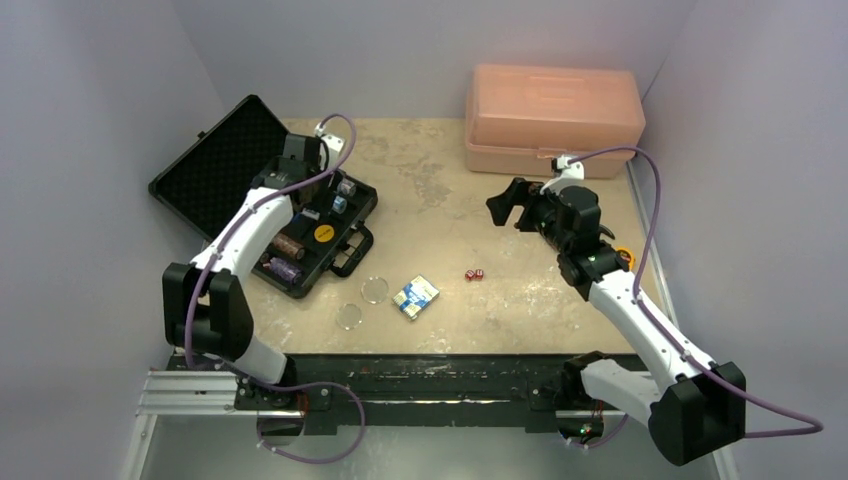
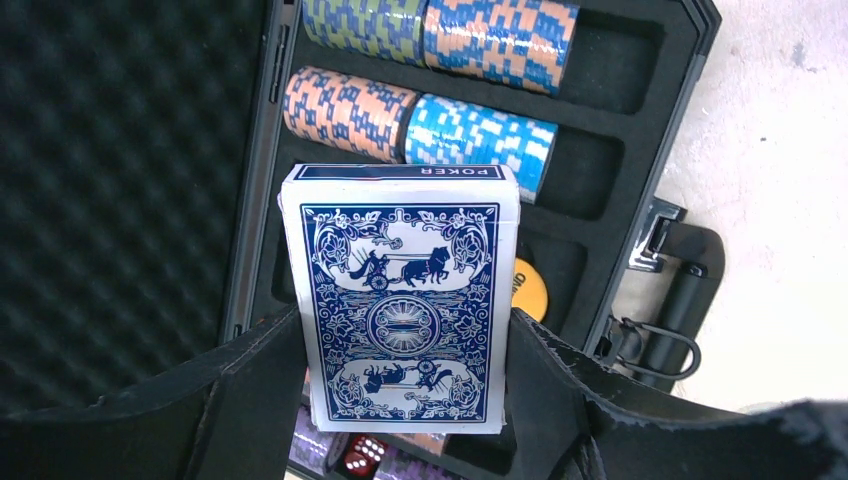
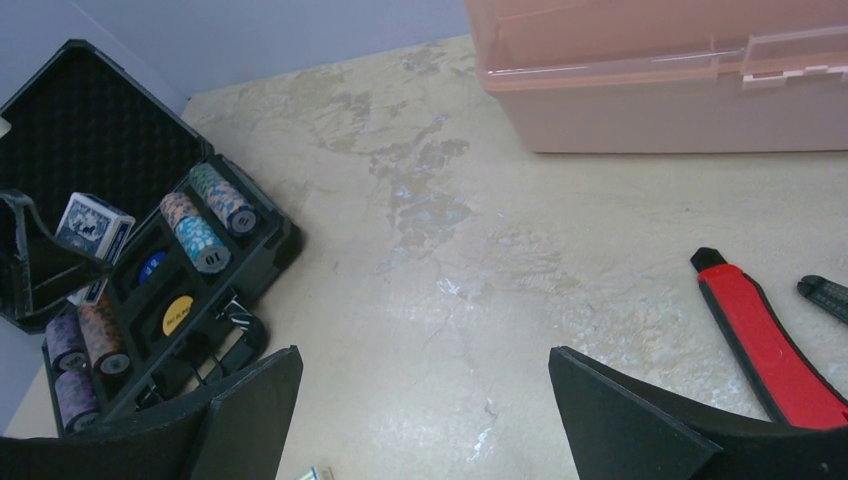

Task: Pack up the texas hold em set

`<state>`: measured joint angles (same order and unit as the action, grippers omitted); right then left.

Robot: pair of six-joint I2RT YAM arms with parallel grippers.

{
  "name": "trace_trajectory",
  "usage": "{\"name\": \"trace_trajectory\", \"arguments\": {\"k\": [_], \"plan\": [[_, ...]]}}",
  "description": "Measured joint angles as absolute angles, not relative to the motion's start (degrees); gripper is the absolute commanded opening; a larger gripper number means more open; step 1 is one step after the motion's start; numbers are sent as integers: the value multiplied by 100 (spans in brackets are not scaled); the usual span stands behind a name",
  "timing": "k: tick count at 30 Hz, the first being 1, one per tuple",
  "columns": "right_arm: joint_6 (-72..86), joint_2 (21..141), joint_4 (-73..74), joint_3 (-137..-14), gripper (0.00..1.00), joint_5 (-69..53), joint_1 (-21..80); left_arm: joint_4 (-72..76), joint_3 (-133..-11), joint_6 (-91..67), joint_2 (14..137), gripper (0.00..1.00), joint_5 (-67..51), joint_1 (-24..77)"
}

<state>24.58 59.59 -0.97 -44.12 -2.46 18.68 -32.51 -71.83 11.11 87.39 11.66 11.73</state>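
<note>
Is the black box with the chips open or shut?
Open. The black foam-lined poker case has its lid laid back, and its striped chip stacks show.

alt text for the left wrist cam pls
The left gripper holds a blue poker card box over an open black poker case. Beyond it striped chip stacks lie in foam slots, a yellow dealer button shows beside the box, and the egg-crate lid fills the left.
</note>
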Motion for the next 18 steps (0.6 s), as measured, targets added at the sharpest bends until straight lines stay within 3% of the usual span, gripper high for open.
{"name": "trace_trajectory", "arguments": {"k": [18], "plan": [[2449, 5959, -93, -4401, 99, -180, 2038, -3245, -7214, 1264, 9111, 0, 1221, 1127]]}}
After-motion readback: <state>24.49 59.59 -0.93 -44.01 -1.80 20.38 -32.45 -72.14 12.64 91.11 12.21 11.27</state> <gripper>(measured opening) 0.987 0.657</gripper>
